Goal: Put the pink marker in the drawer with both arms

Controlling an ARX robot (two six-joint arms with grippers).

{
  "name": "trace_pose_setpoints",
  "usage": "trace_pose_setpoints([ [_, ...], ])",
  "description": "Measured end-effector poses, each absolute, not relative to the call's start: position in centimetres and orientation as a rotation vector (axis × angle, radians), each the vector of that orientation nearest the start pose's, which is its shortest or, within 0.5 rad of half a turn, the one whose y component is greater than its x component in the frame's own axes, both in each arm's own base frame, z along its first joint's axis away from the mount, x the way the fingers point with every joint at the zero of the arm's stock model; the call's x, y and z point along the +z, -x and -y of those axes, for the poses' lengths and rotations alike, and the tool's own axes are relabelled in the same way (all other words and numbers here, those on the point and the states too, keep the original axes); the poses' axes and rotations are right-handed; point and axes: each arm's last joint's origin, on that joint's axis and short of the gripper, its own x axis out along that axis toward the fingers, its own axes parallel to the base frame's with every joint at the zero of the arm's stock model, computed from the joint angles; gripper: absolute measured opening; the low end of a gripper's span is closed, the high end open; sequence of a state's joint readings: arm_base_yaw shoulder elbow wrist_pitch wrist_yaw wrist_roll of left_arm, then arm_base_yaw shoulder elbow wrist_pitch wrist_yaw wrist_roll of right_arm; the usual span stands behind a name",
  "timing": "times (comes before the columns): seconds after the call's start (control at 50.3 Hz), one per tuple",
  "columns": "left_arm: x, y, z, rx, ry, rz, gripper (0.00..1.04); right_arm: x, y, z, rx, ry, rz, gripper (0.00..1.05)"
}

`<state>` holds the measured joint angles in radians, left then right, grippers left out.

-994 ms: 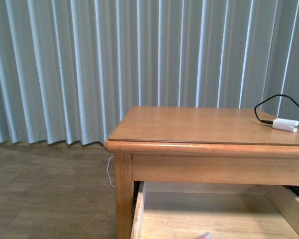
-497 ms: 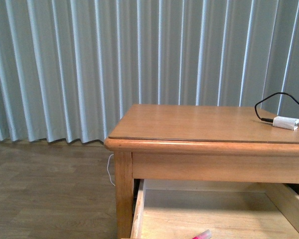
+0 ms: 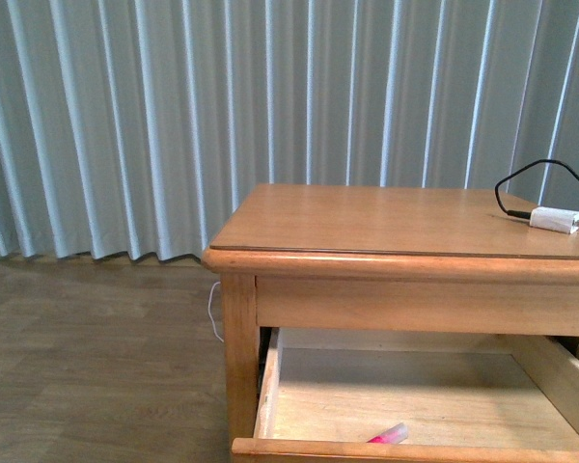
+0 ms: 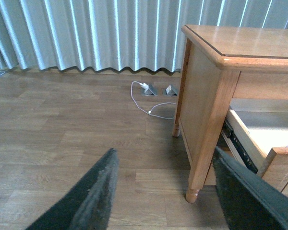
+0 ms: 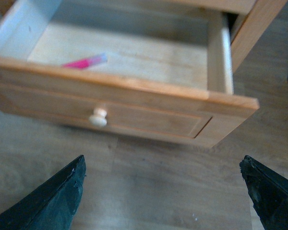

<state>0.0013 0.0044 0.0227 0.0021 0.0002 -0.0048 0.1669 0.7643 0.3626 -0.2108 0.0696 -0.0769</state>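
Observation:
The pink marker [image 3: 389, 435] lies inside the open drawer [image 3: 405, 449], close behind its front panel; it also shows in the right wrist view [image 5: 84, 62]. The drawer [image 5: 134, 108] is pulled out, its round knob [image 5: 98, 118] facing my right gripper [image 5: 163, 184], which is open and empty above the floor in front of it. My left gripper [image 4: 165, 184] is open and empty over the floor beside the table's left leg [image 4: 201, 143]. The drawer's side [image 4: 245, 139] shows in the left wrist view. Neither arm shows in the front view.
The wooden table [image 3: 405, 236] carries a white adapter [image 3: 554, 220] with a black cable at its far right. A white cable [image 4: 151, 108] and floor sockets lie on the wood floor by the curtain [image 3: 222, 116].
The front view has shifted so that more of the drawer and its front edge show. The pink marker now shows fully inside the drawer.

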Motion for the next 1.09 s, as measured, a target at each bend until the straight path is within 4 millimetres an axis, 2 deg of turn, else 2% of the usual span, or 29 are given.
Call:
trace_pose_setpoints([
  [0.04,17.1,-9.7,0.0,0.001,0.005,0.020,0.66,18.4,-16.0,-2.4,0.129,0.163,-0.639,0.96],
  [0.099,17.1,-9.7,0.0,0.001,0.005,0.020,0.77,17.2,-16.8,-2.4,0.150,0.188,-0.698,0.96],
  [0.159,17.1,-9.7,0.0,0.001,0.005,0.020,0.92,15.8,-18.1,-2.4,0.169,0.203,-0.744,0.96],
  [0.219,17.1,-9.7,0.0,0.001,0.004,0.020,1.00,14.6,-19.2,-2.4,0.168,0.214,-0.772,0.96],
  [0.358,17.1,-9.7,0.0,0.001,0.004,0.020,0.98,11.4,-22.3,-2.8,0.166,0.221,-0.793,0.96],
  [0.438,17.1,-9.7,0.0,0.001,0.004,0.020,0.98,10.6,-24.2,-3.3,0.153,0.217,-0.738,0.96],
  [0.696,17.1,-9.7,0.0,0.001,0.004,0.020,0.98,9.7,-29.5,-3.6,0.076,0.150,-0.529,0.96],
  [0.975,17.1,-9.7,0.0,0.001,0.004,0.020,0.98,9.1,-35.4,-4.3,0.004,0.069,-0.432,0.96],
  [1.094,17.1,-9.7,0.0,0.001,0.004,0.020,0.98,8.7,-37.3,-4.7,-0.020,0.038,-0.413,0.96],
])
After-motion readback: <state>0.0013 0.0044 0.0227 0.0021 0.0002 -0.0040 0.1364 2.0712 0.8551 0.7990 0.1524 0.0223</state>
